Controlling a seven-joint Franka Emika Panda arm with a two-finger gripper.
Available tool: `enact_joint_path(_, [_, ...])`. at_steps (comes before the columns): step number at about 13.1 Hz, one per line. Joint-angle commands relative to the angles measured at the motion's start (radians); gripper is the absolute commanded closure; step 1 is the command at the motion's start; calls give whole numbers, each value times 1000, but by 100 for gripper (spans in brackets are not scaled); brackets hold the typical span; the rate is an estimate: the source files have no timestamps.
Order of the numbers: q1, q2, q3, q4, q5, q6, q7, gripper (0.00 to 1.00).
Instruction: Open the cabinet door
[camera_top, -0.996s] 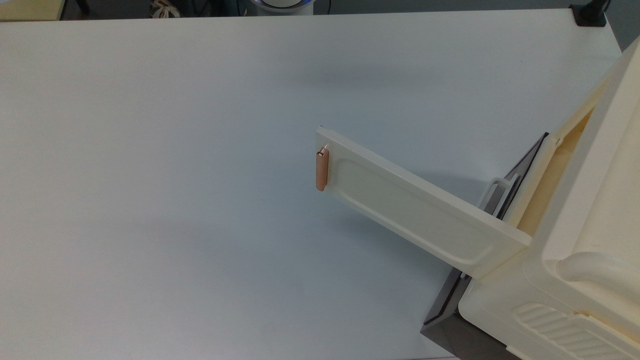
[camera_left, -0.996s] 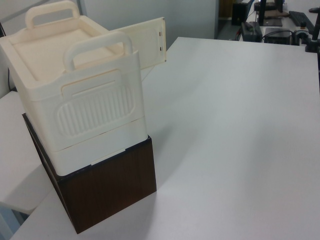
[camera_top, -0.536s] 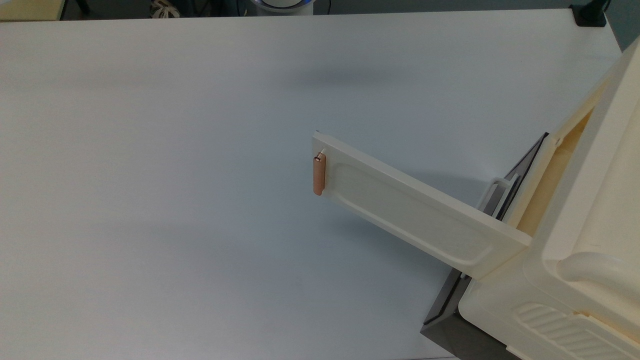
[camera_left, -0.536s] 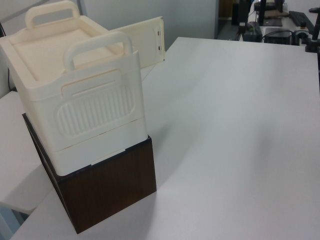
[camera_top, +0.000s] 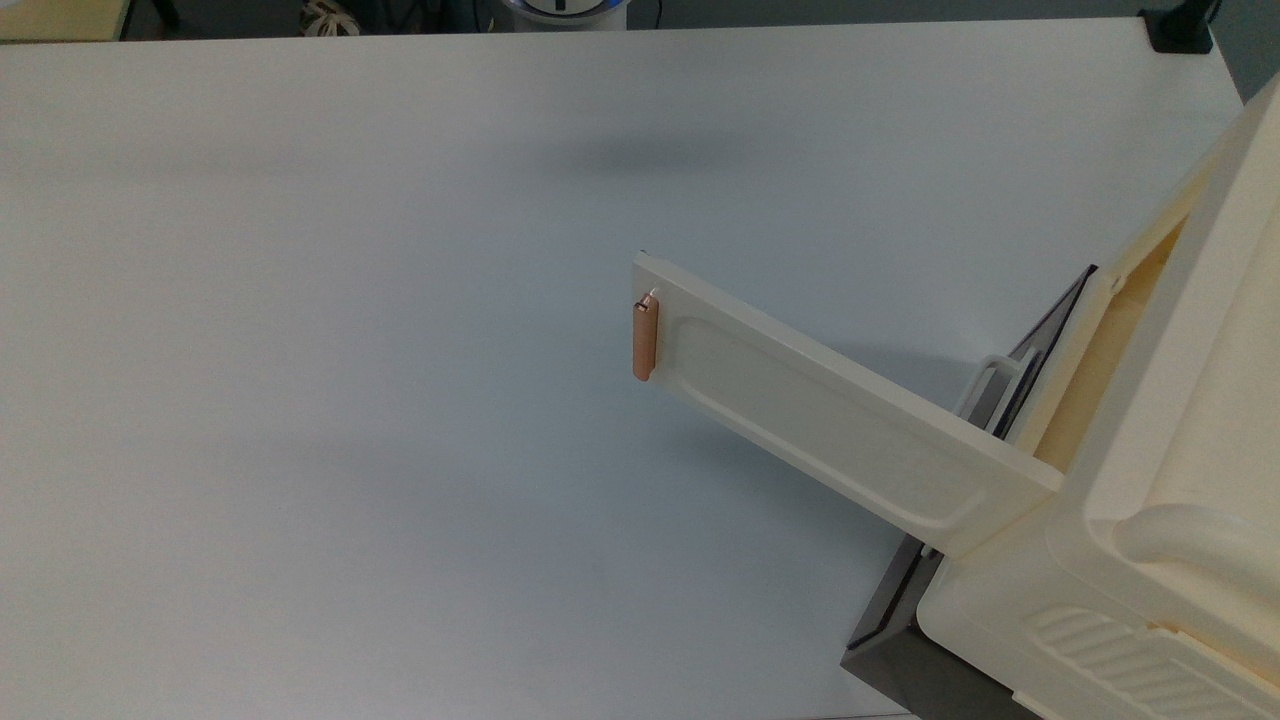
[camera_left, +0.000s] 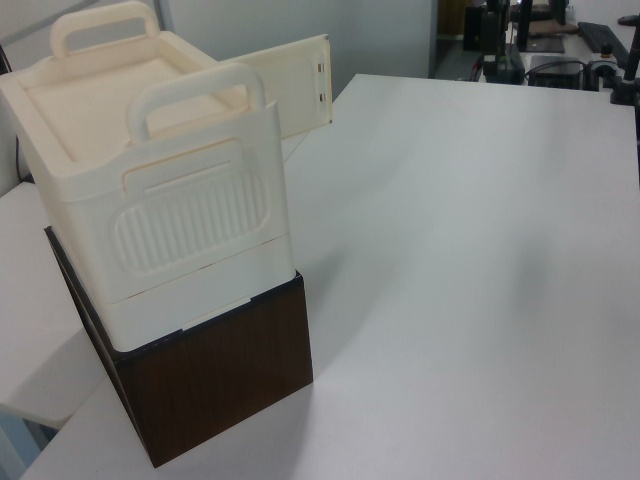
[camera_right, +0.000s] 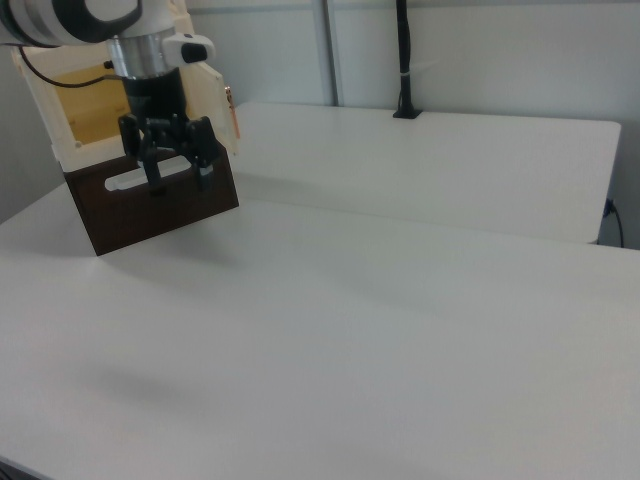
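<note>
The cabinet door stands swung well out from the cream cabinet over the white tabletop; it looks like light, stiff, smooth plastic, turning freely on its hinge; the copper handle at its free end is the 1 sensible place to take hold; the pincer hangs spread apart, holding nothing.

White arm, black end effector
</note>
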Motion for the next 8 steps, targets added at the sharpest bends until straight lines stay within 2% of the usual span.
enact_joint_path(1, [-43, -12, 9, -12, 18, 26, -9, 0])
enact_joint_path(3, [-74, -16, 20, -10, 20, 23, -8, 0])
enact_joint_path(4, [-125, -21, 47, -9, 29, 23, -8, 0])
enact_joint_path(5, [-187, -21, 96, 0, 38, 25, -8, 0])
enact_joint_path(6, [-221, -22, 125, 0, 38, 25, -8, 0])
enact_joint_path(8, [-235, -22, 144, 2, 38, 23, -8, 0])
